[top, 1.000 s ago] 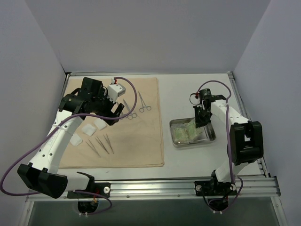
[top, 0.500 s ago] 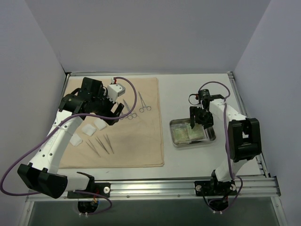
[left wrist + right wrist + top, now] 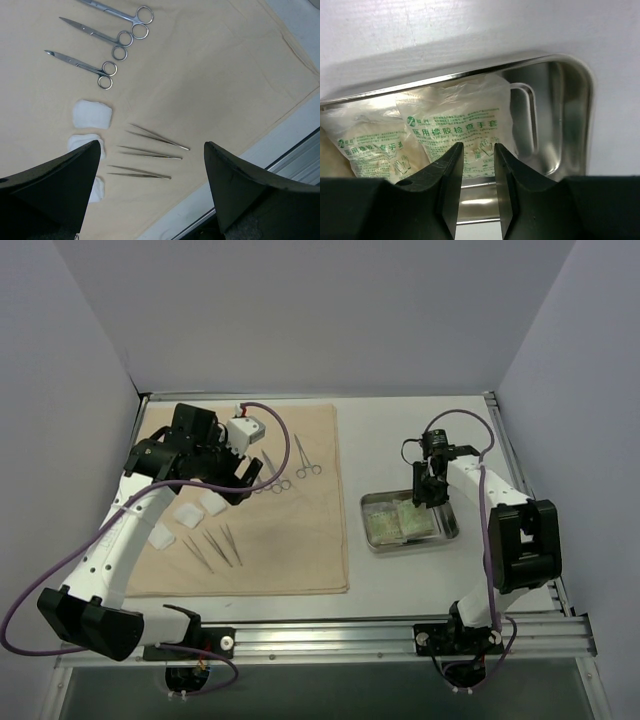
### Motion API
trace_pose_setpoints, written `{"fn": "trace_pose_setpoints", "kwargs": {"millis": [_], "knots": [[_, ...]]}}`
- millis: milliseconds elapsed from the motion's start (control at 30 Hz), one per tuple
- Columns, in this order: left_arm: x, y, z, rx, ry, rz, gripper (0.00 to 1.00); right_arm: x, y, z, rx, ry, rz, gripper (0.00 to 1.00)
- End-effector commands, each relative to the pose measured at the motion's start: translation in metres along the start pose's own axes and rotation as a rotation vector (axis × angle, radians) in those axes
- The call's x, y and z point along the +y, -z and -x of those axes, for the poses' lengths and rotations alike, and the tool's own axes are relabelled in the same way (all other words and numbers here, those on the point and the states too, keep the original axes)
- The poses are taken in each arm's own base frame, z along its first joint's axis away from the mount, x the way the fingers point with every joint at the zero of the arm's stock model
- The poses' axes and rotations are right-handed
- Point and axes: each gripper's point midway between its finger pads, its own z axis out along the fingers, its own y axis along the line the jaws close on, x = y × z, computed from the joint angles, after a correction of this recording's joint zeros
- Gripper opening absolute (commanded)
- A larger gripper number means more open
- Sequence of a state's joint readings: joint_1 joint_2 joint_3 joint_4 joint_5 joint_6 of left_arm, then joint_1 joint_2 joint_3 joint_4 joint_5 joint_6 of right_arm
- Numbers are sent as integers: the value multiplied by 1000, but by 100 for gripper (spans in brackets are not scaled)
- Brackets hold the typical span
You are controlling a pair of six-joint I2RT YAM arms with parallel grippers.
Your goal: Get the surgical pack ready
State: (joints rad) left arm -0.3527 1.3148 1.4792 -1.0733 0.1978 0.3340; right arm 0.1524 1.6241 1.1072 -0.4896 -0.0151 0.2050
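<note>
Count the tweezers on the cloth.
3 tweezers: top, middle, bottom, side by side on the cloth beside the gauze pads. None seems hidden.

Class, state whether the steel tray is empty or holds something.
Holds something: two pale green packets lie inside the steel tray, side by side.

walls (image 3: 320, 310): plain pale grey-violet — back and both sides | surface (image 3: 420, 580): white, matte | near edge: aluminium rail (image 3: 350, 635) | light: even — soft shadows
</note>
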Motion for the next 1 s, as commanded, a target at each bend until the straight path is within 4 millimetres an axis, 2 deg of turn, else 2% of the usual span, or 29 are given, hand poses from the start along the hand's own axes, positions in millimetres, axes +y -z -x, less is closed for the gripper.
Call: {"fn": "trace_pose_setpoints", "kwargs": {"millis": [0,67,100,167,200,233,267,300,333,367,400,533,567,600,633,667,767,867,933,967], "knots": [[7,9,3,-42,-4,17,94,11,-15,-18,49,-10,56,27],[9,11,0,-44,14,10,94,14,-24,-24,68,-4,69,27],[17,10,-6,-34,42,26,94,14,-25,-25,71,-2,67,28],[27,8,-13,-29,82,32,94,12,-19,-20,54,-4,44,29],[42,10,-21,-29,136,56,95,12,-13,-15,36,1,32,30],[49,6,-28,-27,168,57,99,15,0,-11,14,17,34,32],[57,4,-34,-28,195,63,100,20,14,5,-37,21,37,37],[77,2,-46,-13,253,110,100,23,26,14,-72,26,35,39],[90,-2,-57,-4,285,145,90,20,43,21,-113,32,7,42],[104,-2,-67,16,314,198,86,26,56,29,-150,46,8,48],[121,-2,-77,27,350,244,82,29,73,43,-205,43,14,49],[154,4,-110,98,456,351,72,40,119,63,-366,24,54,53],[160,7,-118,103,488,361,68,44,125,66,-396,15,72,53],[165,7,-126,110,530,360,67,52,122,59,-398,5,99,53],[171,10,-136,120,565,375,67,61,133,66,-463,-3,146,53],[181,16,-152,131,617,410,66,71,134,64,-474,6,189,53],[193,18,-185,179,703,460,66,84,131,62,-510,-17,241,51],[194,10,-211,208,768,473,67,102,124,65,-519,-16,297,49],[192,1,-228,232,800,466,70,120,118,62,-494,15,345,49],[196,3,-239,237,830,478,70,131,122,63,-504,32,359,48]]}}
